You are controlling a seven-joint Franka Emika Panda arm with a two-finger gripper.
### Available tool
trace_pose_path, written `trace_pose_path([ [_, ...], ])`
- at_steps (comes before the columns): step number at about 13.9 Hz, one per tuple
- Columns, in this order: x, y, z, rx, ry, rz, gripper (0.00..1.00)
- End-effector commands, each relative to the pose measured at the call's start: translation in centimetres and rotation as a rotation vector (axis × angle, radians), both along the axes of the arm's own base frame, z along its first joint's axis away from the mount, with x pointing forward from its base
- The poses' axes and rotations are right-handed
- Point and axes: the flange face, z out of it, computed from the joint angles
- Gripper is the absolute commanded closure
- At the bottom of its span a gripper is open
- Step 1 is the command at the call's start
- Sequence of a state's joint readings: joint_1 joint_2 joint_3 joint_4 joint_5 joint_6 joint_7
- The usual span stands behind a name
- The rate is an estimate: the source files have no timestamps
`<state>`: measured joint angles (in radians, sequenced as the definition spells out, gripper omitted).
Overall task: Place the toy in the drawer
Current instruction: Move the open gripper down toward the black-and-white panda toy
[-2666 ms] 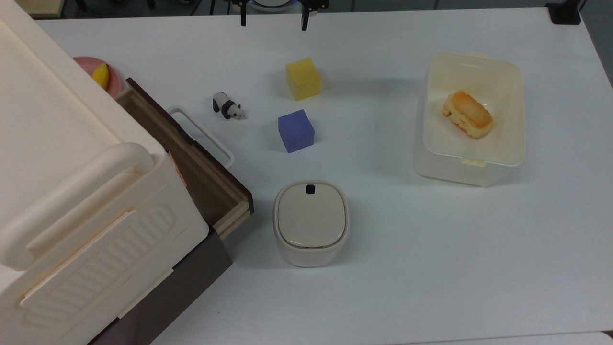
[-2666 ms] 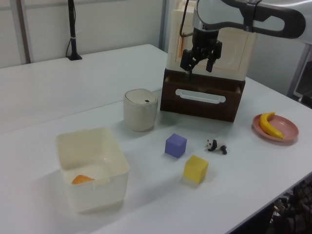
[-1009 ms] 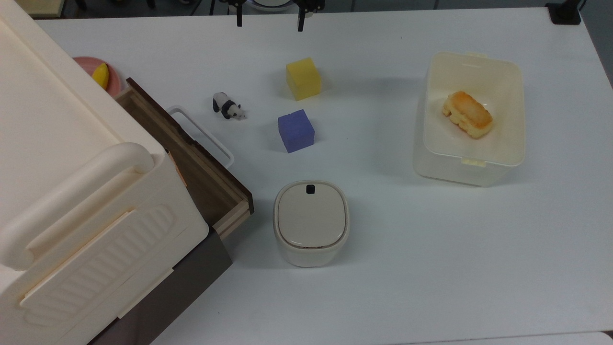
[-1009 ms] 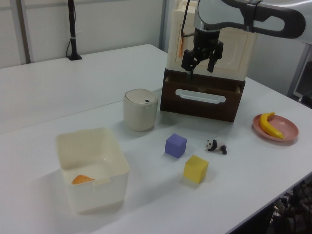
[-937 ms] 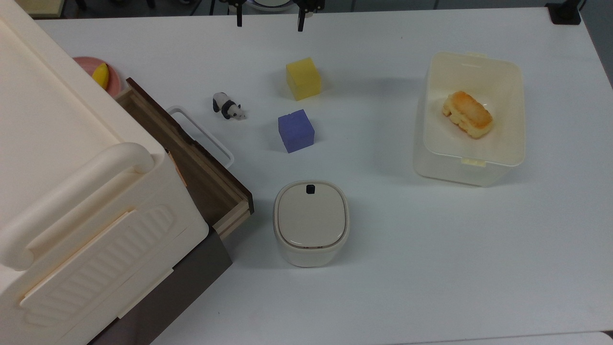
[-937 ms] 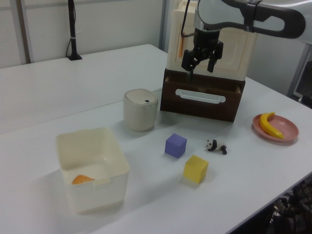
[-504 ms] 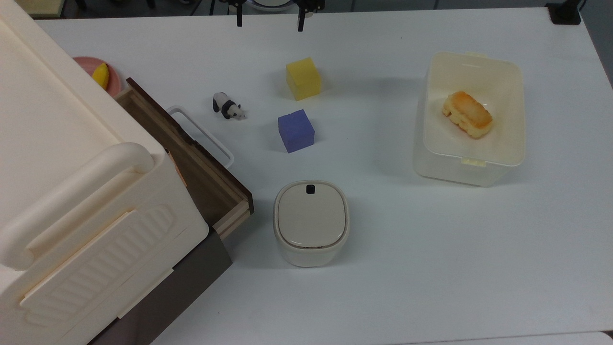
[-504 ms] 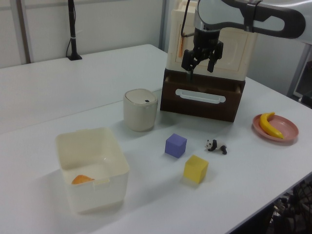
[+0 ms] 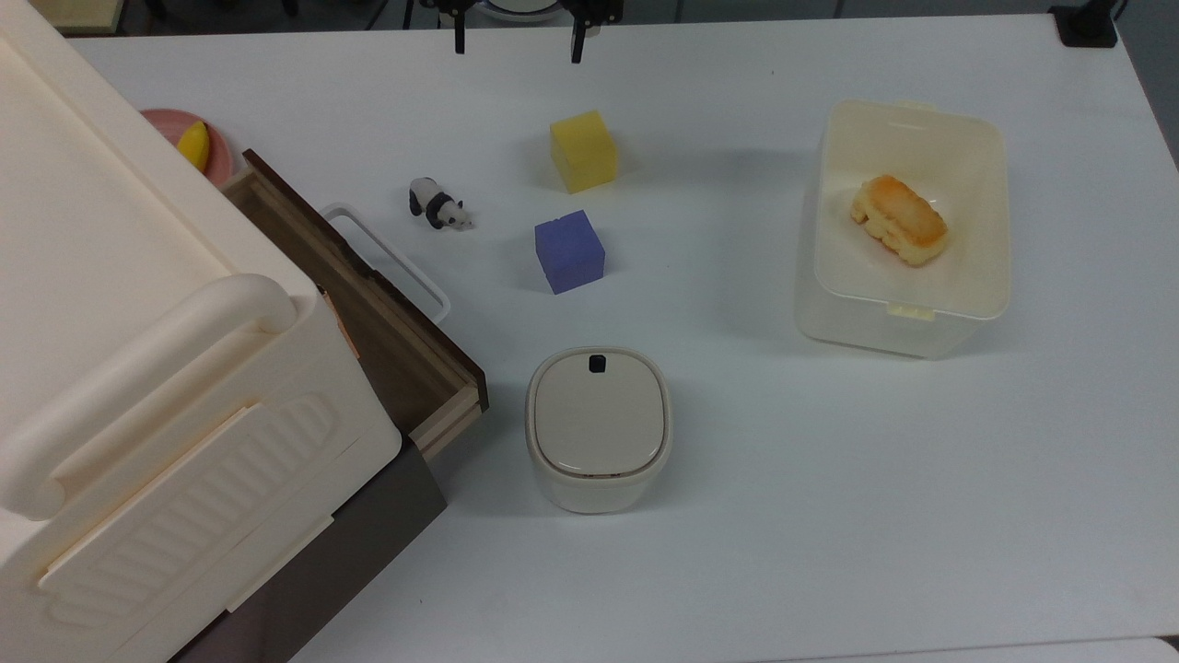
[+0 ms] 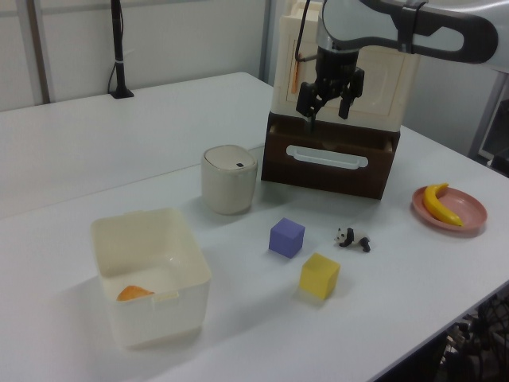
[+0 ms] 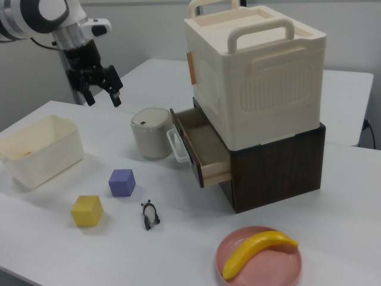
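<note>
- Hovering high above the table [image 9: 783, 516], my gripper [image 10: 328, 104] has its fingers spread wide and holds nothing.
- The toy [image 9: 437, 204] stands on the table just beside the drawer [image 9: 368, 318] handle [image 9: 387, 258], with the purple cube [image 9: 569, 250] and yellow cube [image 9: 583, 150] near it on the top view's right.
- It looks tiny and rounded to me; an off-centre pinch could tip it over or squirt it out.
- Coming down carelessly, I could clip the handle or nudge a cube.
- The drawer is open but sits partly under the cabinet [image 11: 256, 77], so I judge the drop gap narrow; releasing near the rim could bounce the toy out.
- Open table lies between the cubes and the tub [image 9: 907, 230].
</note>
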<state>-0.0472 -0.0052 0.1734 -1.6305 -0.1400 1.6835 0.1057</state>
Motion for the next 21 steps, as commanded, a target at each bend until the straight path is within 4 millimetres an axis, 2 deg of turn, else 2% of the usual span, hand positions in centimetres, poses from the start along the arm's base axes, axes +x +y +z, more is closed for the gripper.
trace_pose_path([
  [1,-0.3,-0.1,-2.9,-0.03,0.021,0.027,0.0],
  [5,0.0,-0.4,-7.0,-0.061,0.061,0.042,0.0],
  [7,0.5,-1.5,-9.4,-0.082,0.073,0.042,0.0],
  [10,0.0,-2.0,-13.0,-0.092,0.049,0.062,0.0],
  [12,-1.1,-2.0,-13.6,-0.106,0.024,0.079,0.0],
  [14,-3.0,-2.0,-13.2,-0.116,0.021,0.08,0.0],
  [16,-4.6,-2.1,-13.8,-0.125,0.038,0.089,0.0],
  [21,-6.3,-2.2,-16.9,-0.127,0.077,0.101,0.0],
])
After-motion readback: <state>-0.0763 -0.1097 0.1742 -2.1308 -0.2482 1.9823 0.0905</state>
